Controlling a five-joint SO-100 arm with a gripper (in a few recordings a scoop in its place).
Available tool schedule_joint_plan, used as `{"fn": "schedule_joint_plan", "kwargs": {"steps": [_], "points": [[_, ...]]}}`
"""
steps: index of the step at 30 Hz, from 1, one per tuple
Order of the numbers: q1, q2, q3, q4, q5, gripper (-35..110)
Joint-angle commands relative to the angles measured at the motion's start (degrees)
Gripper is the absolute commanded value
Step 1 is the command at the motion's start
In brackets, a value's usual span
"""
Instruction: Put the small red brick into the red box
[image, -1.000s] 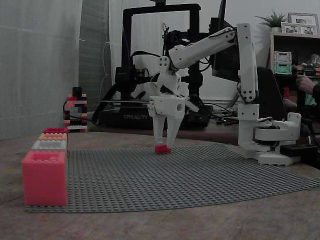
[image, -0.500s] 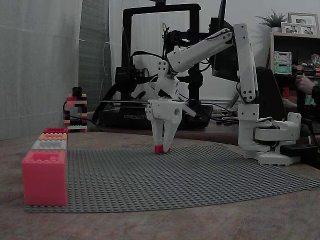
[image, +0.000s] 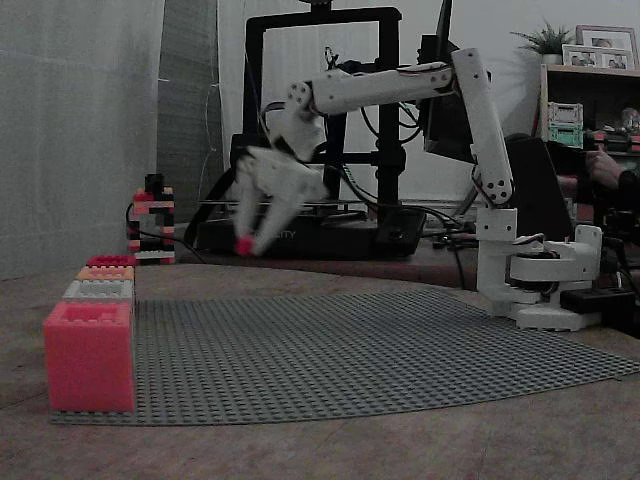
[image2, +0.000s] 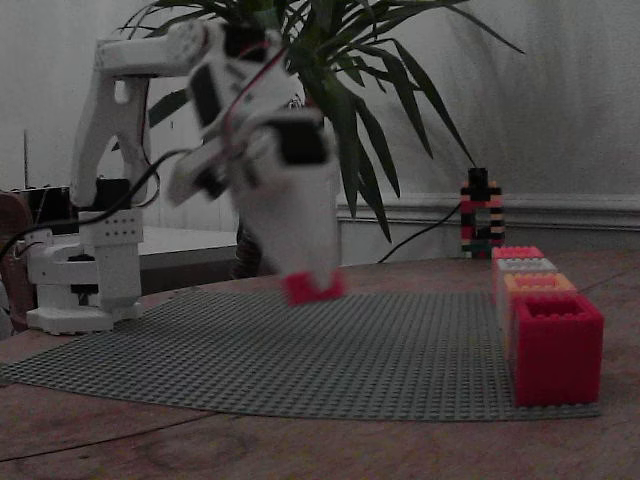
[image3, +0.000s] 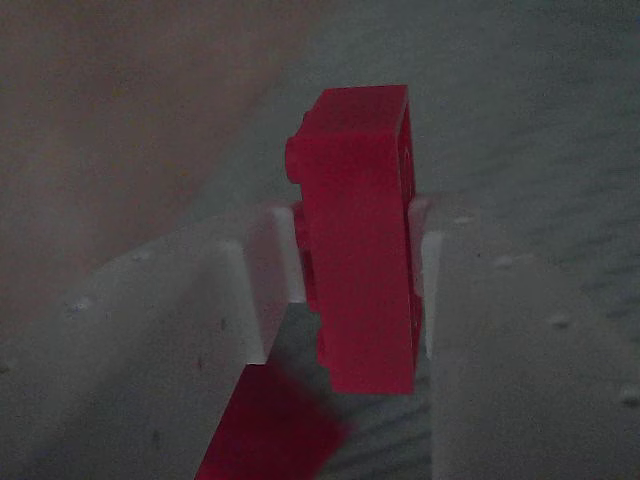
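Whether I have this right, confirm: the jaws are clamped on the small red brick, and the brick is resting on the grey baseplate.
Not quite. The jaws are clamped on the small red brick, but it hangs in the air above the grey baseplate, as a fixed view shows.

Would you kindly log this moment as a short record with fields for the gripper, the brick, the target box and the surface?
gripper: shut on the small red brick, held in the air, motion-blurred
small red brick: clamped between both fingers, clear of the baseplate
red box: open-topped, at the baseplate's near corner, other boxes lined up behind it
baseplate: grey, studded, flat on the table
task state: brick carried, not yet in the red box
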Motion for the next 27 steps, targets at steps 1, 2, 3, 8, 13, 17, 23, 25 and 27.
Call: {"fn": "schedule_joint_plan", "kwargs": {"steps": [1, 2, 3, 8, 13, 17, 23, 25, 27], "points": [[-3.69, -2.46, -13.97, -3.52, -7.12, 0], [-4.48, -3.96, -16.08, -4.22, -8.35, 0], [-5.36, -5.36, -18.19, -4.66, -9.40, 0], [-8.88, -11.69, -25.22, -7.12, -12.57, 0], [-10.72, -17.84, -30.32, -9.84, -13.54, 0], [-10.81, -22.24, -33.13, -12.04, -13.80, 0], [-10.81, -28.13, -36.91, -16.17, -13.62, 1], [-10.90, -29.88, -38.41, -16.61, -13.45, 2], [-11.07, -30.85, -38.94, -17.14, -13.45, 4]]}}
